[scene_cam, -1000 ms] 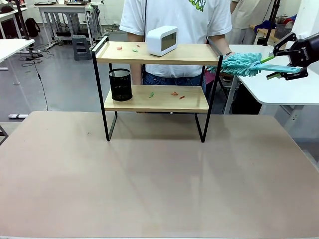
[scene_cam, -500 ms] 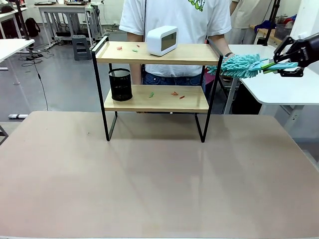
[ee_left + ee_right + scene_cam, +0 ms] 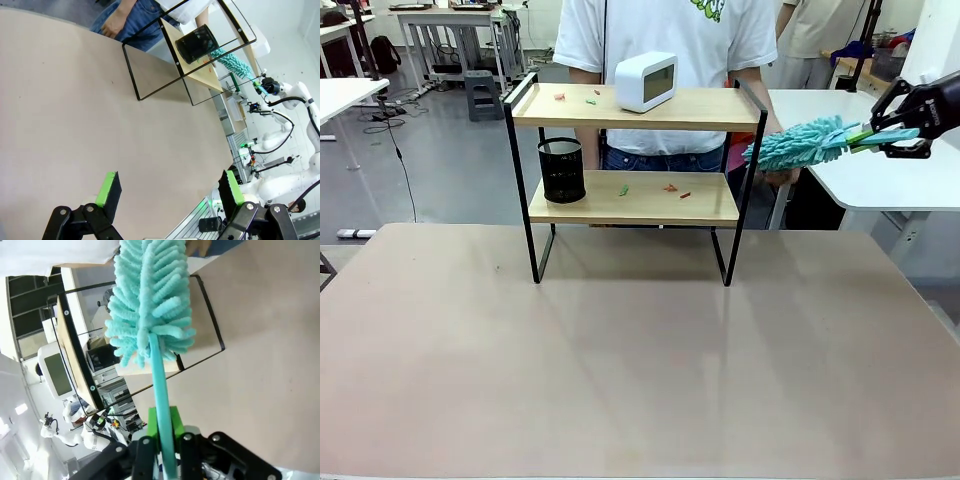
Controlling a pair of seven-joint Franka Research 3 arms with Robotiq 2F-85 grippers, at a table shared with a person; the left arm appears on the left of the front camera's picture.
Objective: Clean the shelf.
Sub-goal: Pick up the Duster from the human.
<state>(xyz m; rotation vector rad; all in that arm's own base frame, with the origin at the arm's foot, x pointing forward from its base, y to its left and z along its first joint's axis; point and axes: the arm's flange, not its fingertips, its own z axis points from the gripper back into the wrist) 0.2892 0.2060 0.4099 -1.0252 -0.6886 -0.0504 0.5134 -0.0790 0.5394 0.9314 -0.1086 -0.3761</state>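
1. The shelf point(image 3: 705, 108) stands at the far middle of the tabletop point(image 3: 640, 350), directly in front of a person point(image 3: 670, 30) at the far side.
2. Its upper board carries a white digital clock point(image 3: 646, 81) and a few small scraps point(image 3: 590, 99). Its lower board holds a black mesh cup point(image 3: 561, 170) and more scraps point(image 3: 670, 187).
3. The right tool point(image 3: 892, 132) is clamped on the thin handle of a teal fluffy duster point(image 3: 800, 143), to the right of the shelf. The duster head points at the shelf's right post, between the heights of the two boards. Whether the tip touches the post cannot be told.
4. The left tool point(image 3: 170, 189) hangs over bare tabletop with its green pads wide apart, holding nothing.
5. Likely risks from here:
   - The duster head may catch on the black post or raised side rail and shove the light shelf.
   - A broad sweep along the upper board may push the clock off the edge.
   - On the lower board, the cup may tip.
   - Scraps may be flicked towards the person.
   - The slim handle may twist between the pads under side load.
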